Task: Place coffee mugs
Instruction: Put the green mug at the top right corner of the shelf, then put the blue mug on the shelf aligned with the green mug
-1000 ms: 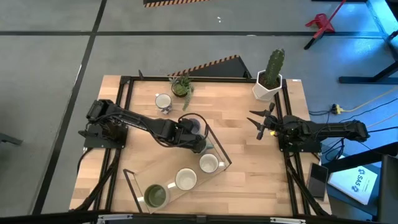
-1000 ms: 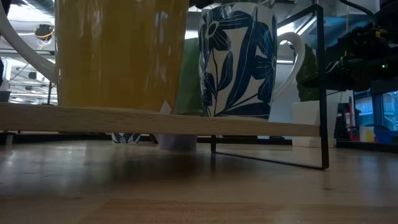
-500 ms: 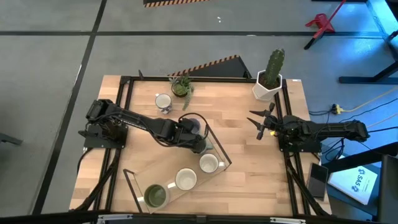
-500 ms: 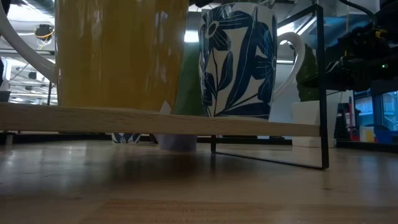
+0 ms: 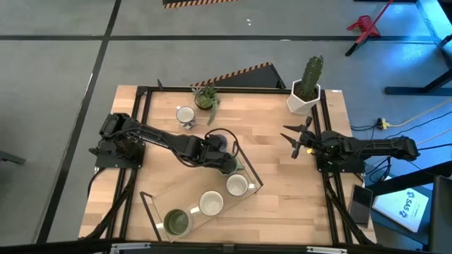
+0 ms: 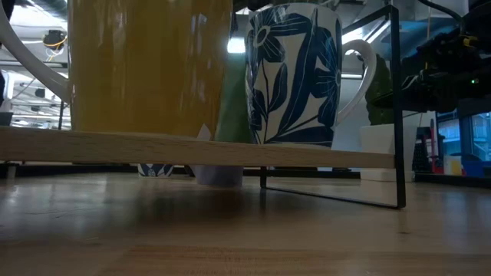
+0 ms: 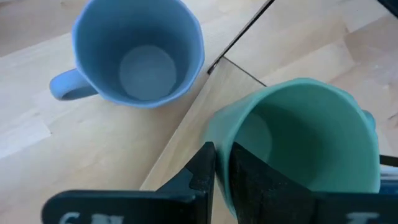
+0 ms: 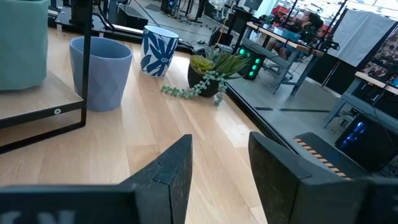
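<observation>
- The table (image 5: 282,152) is pale wood with a black frame around it.
- A rack (image 5: 176,189), a wooden shelf in a thin black frame, lies slantwise across the near middle of the table.
- The left arm (image 5: 152,137) reaches from the left edge to the rack's far end.
- The right arm (image 5: 374,148) lies along the right edge, well apart from the mugs.
- A cactus pot (image 5: 304,99) stands at the far right corner; a small plant (image 5: 205,98) sits at the far middle.
- Three mugs stand in a row on the rack: an olive mug (image 5: 176,221) nearest, then a white mug (image 5: 211,204) and a patterned mug (image 5: 237,185).
- A second patterned mug (image 5: 185,115) stands just left of the plant.
- The lavender mug (image 7: 140,53) stands on the table just beside the rack's far end.
- The teal mug (image 7: 298,140) is at the rack's far end, its rim pinched by the left gripper (image 7: 221,168), one finger inside and one outside.
- The right gripper (image 5: 295,140) hangs over bare wood, fingers spread and grasping nothing.
</observation>
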You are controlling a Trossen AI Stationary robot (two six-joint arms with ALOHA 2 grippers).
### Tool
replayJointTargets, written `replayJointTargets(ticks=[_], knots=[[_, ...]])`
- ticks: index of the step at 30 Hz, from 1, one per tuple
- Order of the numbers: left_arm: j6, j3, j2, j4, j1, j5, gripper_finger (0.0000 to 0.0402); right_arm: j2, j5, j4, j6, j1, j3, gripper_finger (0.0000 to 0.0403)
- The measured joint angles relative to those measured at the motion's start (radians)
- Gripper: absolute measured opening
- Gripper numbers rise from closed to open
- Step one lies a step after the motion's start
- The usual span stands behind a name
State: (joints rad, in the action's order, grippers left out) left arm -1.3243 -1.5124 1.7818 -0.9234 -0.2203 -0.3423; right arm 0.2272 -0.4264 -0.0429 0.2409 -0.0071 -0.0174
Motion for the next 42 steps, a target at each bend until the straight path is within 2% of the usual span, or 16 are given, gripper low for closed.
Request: replayJointTargets(ticks=[4, 10, 21, 26, 34, 37, 42], knots=[[0.022, 0.0, 0.02, 0.015, 0.0, 0.015, 0.0034, 0.0, 0.0, 0.0, 0.0, 0.0, 0.0, 0.0143], [0.027, 0.0, 0.02, 0.017, 0.005, -0.027, 0.0036, 0.0, 0.0, 0.0, 0.0, 0.0, 0.0, 0.0143], [0.045, -0.001, 0.018, 0.026, 0.004, -0.039, 0.0085, 0.0, 0.0, 0.0, 0.0, 0.0, 0.0, 0.0143], [0.064, -0.001, 0.017, 0.018, 0.004, -0.041, 0.0091, 0.0, 0.0, 0.0, 0.0, 0.0, 0.0, 0.0143], [0.119, -0.124, 0.017, -0.148, 0.016, -0.047, 0.0092, 0.0, 0.0, 0.0, -0.003, 0.0, 0.0, 0.0143], [0.189, -0.198, 0.017, -0.212, 0.032, -0.06, 0.0092, 0.0, 0.0, 0.0, -0.003, 0.0, 0.0, 0.0143], [0.488, -0.299, 0.014, -0.34, 0.08, -0.021, 0.0092, 0.0, 0.0, 0.0, -0.003, 0.0, 0.0, 0.0143]])
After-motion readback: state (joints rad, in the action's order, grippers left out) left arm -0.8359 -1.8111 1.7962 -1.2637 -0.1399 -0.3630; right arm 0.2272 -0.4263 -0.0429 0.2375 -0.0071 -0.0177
